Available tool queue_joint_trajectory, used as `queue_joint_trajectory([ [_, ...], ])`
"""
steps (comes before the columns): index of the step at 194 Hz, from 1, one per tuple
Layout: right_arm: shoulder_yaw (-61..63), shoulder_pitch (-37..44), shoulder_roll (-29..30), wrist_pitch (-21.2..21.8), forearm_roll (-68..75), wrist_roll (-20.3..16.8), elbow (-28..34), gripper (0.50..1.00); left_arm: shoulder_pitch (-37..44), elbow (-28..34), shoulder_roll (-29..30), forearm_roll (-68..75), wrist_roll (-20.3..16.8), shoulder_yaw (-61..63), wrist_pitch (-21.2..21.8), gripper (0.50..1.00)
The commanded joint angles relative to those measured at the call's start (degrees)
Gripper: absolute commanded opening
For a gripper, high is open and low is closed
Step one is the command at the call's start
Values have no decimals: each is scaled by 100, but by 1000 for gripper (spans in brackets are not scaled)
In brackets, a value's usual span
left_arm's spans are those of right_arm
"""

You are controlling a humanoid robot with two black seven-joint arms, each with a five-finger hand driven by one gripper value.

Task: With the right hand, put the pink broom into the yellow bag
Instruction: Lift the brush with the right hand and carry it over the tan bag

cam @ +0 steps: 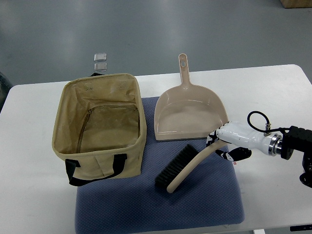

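The pink broom (pixel 187 168) is a hand brush with black bristles and a pale pink handle. It lies slanted on the blue mat (pixel 161 209), in front of the dustpan. My right hand (pixel 222 145) comes in from the right edge and sits on the upper end of the handle. Its fingers curl over the handle and the thumb is underneath. The yellow bag (pixel 100 129) stands open on the left with its mouth facing up and nothing visible inside. It is a few centimetres left of the bristles. The left arm does not show.
A pale pink dustpan (pixel 190 114) lies behind the broom, its handle pointing away from me. The white table (pixel 273 92) carries everything. Two small clear items (pixel 100 61) lie on the floor beyond the table's far edge.
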Motion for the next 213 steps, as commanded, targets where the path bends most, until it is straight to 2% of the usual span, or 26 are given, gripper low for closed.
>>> queue_joint_trajectory([
  [1,203,35,-163,-77,40,26,5,500,0,0,0,0,0,0,-1,1000],
  [35,352,333,-523,-358,180,79,5,500,0,0,0,0,0,0,0,1000],
  [63,590,747,-761,-376,673,79,-4,500,0,0,0,0,0,0,0,1000],
  [96,607,1634,-972,-270,954,79,-31,500,0,0,0,0,0,0,0,1000],
  [139,581,2672,-858,187,954,44,-66,500,0,0,0,0,0,0,0,1000],
  [154,555,3067,-682,398,936,9,-83,500,0,0,0,0,0,0,0,1000],
  [175,546,3515,47,845,866,-35,-197,500,0,0,0,0,-8,0,0,1000],
  [213,502,3770,1225,1171,383,-255,-496,500,0,0,0,0,0,0,-9,1000],
])
